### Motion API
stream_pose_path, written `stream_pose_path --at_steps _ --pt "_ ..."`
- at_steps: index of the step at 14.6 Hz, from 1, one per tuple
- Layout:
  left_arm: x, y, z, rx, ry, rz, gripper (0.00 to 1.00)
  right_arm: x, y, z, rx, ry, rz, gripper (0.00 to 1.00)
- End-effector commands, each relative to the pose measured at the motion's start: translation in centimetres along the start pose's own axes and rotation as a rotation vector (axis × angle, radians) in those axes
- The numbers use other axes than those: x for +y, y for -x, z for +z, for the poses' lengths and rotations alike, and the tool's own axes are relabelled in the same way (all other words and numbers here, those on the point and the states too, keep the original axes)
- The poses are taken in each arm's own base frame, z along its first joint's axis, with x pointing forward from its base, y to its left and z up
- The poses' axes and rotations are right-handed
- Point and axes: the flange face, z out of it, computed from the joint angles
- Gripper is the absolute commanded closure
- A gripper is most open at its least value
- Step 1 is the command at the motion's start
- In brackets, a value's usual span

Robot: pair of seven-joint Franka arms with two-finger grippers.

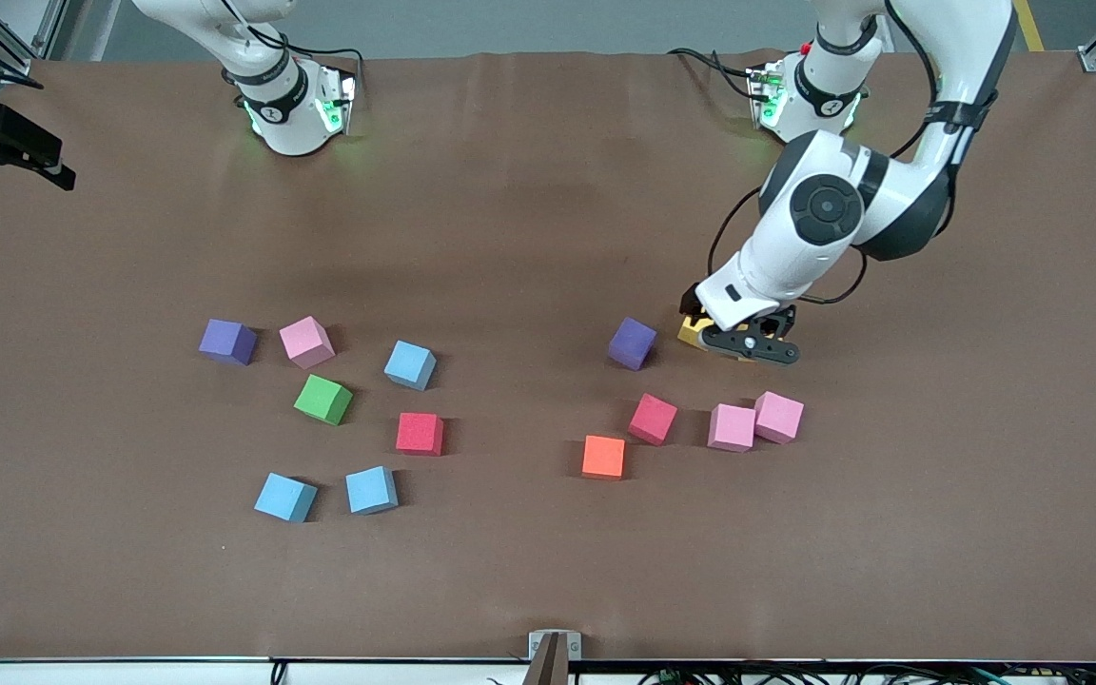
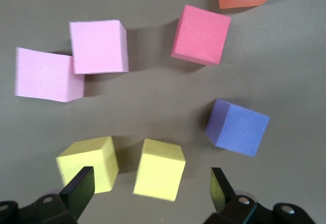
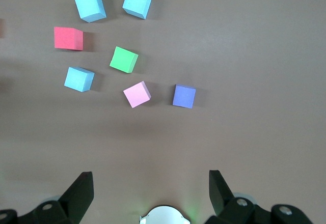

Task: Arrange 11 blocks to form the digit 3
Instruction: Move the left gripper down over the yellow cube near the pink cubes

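The blocks lie loose in two groups, and no digit 3 shows. My left gripper (image 1: 748,344) (image 2: 150,191) hangs open, well above two yellow blocks (image 2: 159,169) (image 2: 87,163); one sits below its fingers, untouched. In the front view only one yellow corner (image 1: 695,331) shows. Beside them are a purple block (image 1: 632,342), a red one (image 1: 653,419), an orange one (image 1: 603,457) and two touching pink ones (image 1: 731,427). My right gripper (image 3: 150,191) waits open, high up, to one side of its own base.
Toward the right arm's end lie several more blocks: purple (image 1: 227,342), pink (image 1: 306,342), green (image 1: 323,400), red (image 1: 419,433) and three light blue (image 1: 410,364) (image 1: 285,498) (image 1: 371,490). The brown table (image 1: 510,238) stretches between the groups and the bases.
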Motion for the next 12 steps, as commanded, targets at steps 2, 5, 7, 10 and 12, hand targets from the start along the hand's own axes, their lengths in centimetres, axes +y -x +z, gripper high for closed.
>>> stream_pose_path --at_steps 2,5,7,10,12 --pt "0.7 3.4 3.7 0.03 -0.008 0.002 0.01 0.3 0.3 -0.4 0.013 -0.001 0.023 0.0" --pt "0.5 4.6 6.2 0.059 -0.017 0.045 0.02 0.7 -2.1 1.4 -0.004 0.002 0.029 0.0" --pt "0.3 4.7 7.9 0.065 -0.035 0.087 0.02 0.9 -3.1 2.0 0.009 0.003 0.025 0.0" --pt "0.6 5.3 10.0 0.068 -0.019 0.083 0.05 3.8 -4.0 2.8 0.023 0.0 0.076 0.0" --pt "0.3 5.6 10.7 0.061 -0.031 0.102 0.05 5.0 -5.4 5.0 -0.017 -0.002 0.095 0.0"
